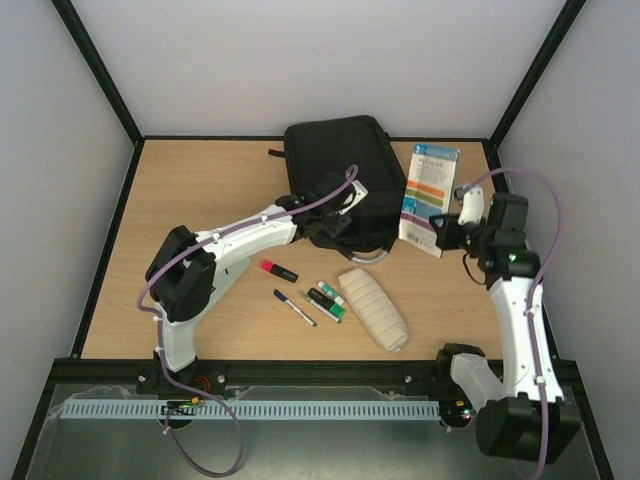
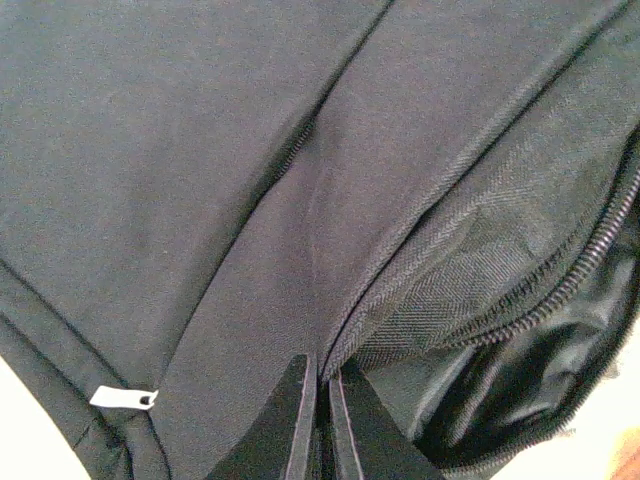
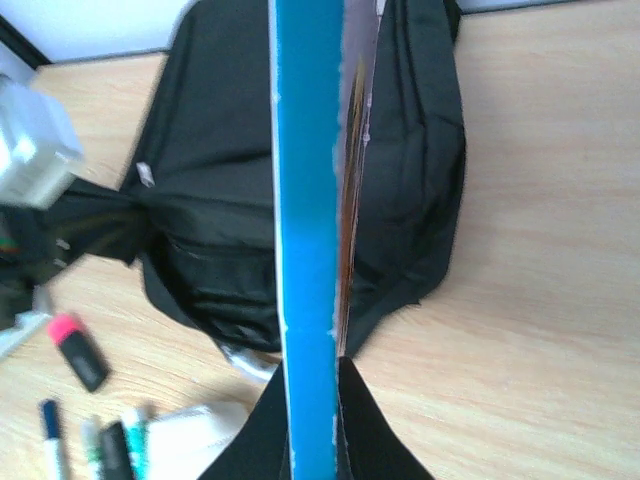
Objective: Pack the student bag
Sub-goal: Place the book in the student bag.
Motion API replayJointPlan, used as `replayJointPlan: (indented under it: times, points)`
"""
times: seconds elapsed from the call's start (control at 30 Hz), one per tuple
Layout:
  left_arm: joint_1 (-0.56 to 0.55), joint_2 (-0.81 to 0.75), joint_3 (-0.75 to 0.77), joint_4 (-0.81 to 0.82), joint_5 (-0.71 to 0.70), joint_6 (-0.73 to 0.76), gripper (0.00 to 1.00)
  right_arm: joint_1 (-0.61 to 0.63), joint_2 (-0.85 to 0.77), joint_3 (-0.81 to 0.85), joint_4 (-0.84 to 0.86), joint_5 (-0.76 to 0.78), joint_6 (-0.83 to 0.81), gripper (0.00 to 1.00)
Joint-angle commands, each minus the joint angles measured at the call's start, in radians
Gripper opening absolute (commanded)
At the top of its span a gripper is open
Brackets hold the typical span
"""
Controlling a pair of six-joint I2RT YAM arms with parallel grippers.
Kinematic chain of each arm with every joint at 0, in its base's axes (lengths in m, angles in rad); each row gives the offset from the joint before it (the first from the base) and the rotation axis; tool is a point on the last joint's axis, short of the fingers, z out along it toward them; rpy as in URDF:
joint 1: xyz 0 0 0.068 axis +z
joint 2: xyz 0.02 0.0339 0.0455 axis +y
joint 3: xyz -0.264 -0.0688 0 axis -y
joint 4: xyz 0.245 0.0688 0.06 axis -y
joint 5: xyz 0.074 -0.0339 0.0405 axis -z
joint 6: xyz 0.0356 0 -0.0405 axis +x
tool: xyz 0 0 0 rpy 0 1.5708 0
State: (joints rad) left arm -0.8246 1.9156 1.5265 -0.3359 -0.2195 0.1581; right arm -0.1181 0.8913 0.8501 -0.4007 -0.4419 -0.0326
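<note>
1. Position of the task object. The student bag [image 1: 335, 180] lies flat at the far centre of the table [image 1: 200, 200]. Its zip [image 2: 560, 275] is partly undone, and dark lining shows inside the opening.

2. Left arm. The left gripper [image 2: 318, 375] is over the near edge of the bag. Its jaws are narrowed to a slit, and they pinch a fold of the bag's fabric beside the open zip. This appears to be the grip that lifts the flap and holds the opening apart.

3. Right arm. The right gripper [image 3: 312, 370] is clamped on a workbook [image 1: 430, 198]. It holds the workbook edge-on, blue spine towards the wrist camera, just to the right of the bag. The workbook is not yet inside.

4. Items remaining on the table, all near the bag and none touching it:
- pink highlighter [image 1: 279, 270]
- blue pen [image 1: 295, 308]
- green markers [image 1: 328, 300]
- beige pencil case [image 1: 373, 308]

5. Progress. Judged from the layout, packing is at an early stage. The opening is prepared, one item is in hand, and nothing is visibly inside the bag. The workbook and every loose item remain to be inserted, and the zip remains to be closed.
</note>
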Motion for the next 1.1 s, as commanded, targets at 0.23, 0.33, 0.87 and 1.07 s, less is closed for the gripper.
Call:
replayJointPlan:
  times: [0.23, 0.33, 0.87, 1.07]
  points:
    - [0.078, -0.108, 0.076, 0.126, -0.059, -0.219, 0.02, 0.003, 0.191, 0.396, -0.384, -0.338, 0.053, 0.01]
    - [0.100, -0.131, 0.062, 0.153, -0.007, -0.261, 0.02, 0.003, 0.221, 0.365, -0.442, -0.442, 0.056, 0.01]
    - [0.122, -0.180, 0.033, 0.237, 0.046, -0.381, 0.02, 0.024, 0.218, 0.107, -0.389, -0.633, 0.185, 0.01]
    - [0.122, -0.169, 0.026, 0.254, 0.059, -0.408, 0.02, 0.066, 0.236, 0.035, -0.324, -0.637, 0.250, 0.01]
